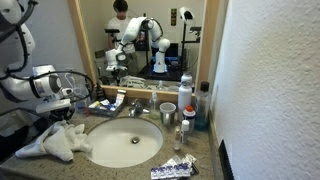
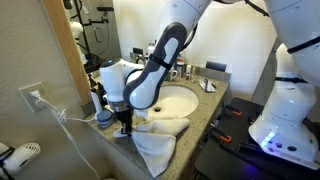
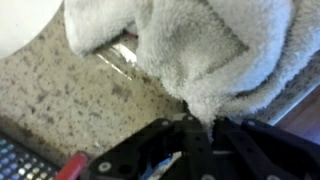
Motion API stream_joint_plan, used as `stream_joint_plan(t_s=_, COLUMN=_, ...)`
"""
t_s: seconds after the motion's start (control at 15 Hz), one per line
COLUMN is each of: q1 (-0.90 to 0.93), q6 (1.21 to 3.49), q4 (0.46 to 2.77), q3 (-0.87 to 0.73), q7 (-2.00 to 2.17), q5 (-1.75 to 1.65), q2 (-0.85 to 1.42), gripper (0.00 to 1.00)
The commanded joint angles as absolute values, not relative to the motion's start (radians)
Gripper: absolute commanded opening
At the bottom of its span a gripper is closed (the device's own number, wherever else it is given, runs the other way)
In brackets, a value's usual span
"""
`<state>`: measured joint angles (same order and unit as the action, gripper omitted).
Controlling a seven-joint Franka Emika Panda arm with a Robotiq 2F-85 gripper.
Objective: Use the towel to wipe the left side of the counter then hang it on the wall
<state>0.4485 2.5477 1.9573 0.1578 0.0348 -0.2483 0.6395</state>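
Speckled counter is filling the wrist view beneath the gripper, with a white sliver of sink showing at the far corner. The gripper is pinching a fold of the towel. Its jaws are standing almost together, and a tip of terry cloth is running down between them. The rest of the towel is bunching just beyond the fingertips and lying on the counter.

In an exterior view the gripper is pointing straight down at the end of the counter. The towel is spreading away from it, lying on the counter beside the sink. Behind the gripper, an outlet is sitting in the rough white wall.

In an exterior view the gripper is reaching down onto the heaped towel, which is lying directly under it and touching the rim of the sink. A faucet is standing beyond the sink. A cup and a bottle are standing well apart from the gripper, across the sink from it. A mirror is rising behind them, reflecting the arm. The wall on that far side is standing bare, well away from both the gripper and the towel.
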Motion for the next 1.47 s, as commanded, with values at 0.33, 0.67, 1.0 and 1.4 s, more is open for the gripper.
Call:
stream_joint_plan(t_s=0.33, q1=0.341, q6=2.888, q4=1.791, q3=0.316, q7=-0.185, q5=-0.217, q2=0.838, gripper=0.03)
stream_joint_plan(t_s=0.67, q1=0.215, q6=2.790, q4=1.800, q3=0.490, q7=-0.280, q5=-0.090, q2=0.862, gripper=0.03)
stream_joint_plan(t_s=1.0, q1=0.263, q6=2.622, q4=1.852, q3=0.432, q7=-0.119, q5=0.000, q2=0.760, gripper=0.03)
stream_joint_plan(t_s=1.4, q1=0.311, q6=2.403, q4=1.877, q3=0.378, q7=0.044, q5=0.083, q2=0.664, gripper=0.03)
